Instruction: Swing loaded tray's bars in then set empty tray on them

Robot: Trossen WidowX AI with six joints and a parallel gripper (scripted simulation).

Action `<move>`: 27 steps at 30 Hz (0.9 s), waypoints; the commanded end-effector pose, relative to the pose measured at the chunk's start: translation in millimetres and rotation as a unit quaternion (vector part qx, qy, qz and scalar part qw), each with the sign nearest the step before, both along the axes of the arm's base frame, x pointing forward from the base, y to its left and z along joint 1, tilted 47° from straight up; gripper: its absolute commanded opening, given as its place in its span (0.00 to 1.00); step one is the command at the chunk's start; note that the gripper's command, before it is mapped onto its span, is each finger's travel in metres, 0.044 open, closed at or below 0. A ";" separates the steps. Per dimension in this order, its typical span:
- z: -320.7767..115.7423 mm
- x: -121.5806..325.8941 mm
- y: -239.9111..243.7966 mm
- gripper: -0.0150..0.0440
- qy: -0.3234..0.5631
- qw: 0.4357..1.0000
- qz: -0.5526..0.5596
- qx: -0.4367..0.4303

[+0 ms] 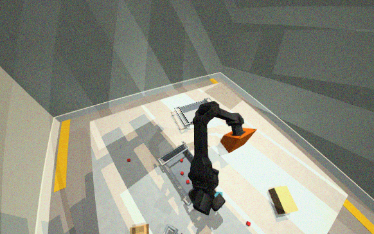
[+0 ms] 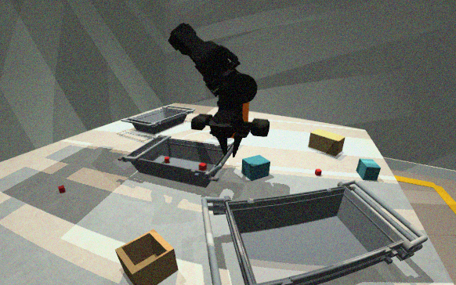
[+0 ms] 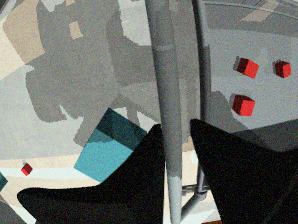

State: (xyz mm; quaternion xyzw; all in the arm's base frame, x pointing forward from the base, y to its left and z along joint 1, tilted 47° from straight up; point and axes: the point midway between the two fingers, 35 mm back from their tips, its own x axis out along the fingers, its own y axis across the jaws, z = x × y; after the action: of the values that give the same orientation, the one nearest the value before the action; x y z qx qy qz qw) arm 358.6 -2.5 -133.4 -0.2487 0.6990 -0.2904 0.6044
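The loaded grey tray (image 2: 172,160) stands mid-table with three red blocks (image 3: 242,104) inside; it also shows in the top view (image 1: 178,170). My gripper (image 2: 230,153) hangs over its right end, pointing down. In the wrist view my fingers are partly open and straddle the right wire bar (image 3: 166,96), which runs just outside the tray's end wall with a small gap to one finger. The left bar (image 2: 145,151) lies at the far end. One empty tray (image 2: 158,117) lies behind, and another (image 2: 313,231) lies close in front.
A teal block (image 2: 255,167) sits just right of the gripper, and another (image 2: 368,169) lies further right. A yellow box (image 2: 326,142), a brown open box (image 2: 146,256) and loose red blocks (image 2: 61,189) (image 2: 318,171) lie around. An orange wedge (image 1: 238,138) is at the arm's base.
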 end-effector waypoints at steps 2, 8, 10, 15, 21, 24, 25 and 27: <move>18.5 2.6 -12.4 0.40 -0.003 1.000 -0.001 -0.008; 31.6 1.0 -37.3 0.40 -0.003 1.000 -0.001 -0.009; 31.6 0.0 -46.9 0.40 -0.003 1.000 -0.001 -0.009; 33.6 -0.1 -51.0 0.40 -0.003 1.000 -0.001 -0.009; 54.6 5.5 -24.8 0.40 -0.003 1.000 -0.001 -0.008; 57.6 6.0 -21.2 0.40 -0.003 1.000 -0.001 -0.008; 57.6 6.0 -21.2 0.40 -0.003 1.000 -0.001 -0.008; 52.4 3.3 -25.5 0.40 0.002 1.000 0.002 -0.011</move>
State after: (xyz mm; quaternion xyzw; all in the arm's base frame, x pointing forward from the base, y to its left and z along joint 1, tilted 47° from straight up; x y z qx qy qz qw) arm 363.1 -25.8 -79.7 -0.2578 0.6948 -0.2956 0.6028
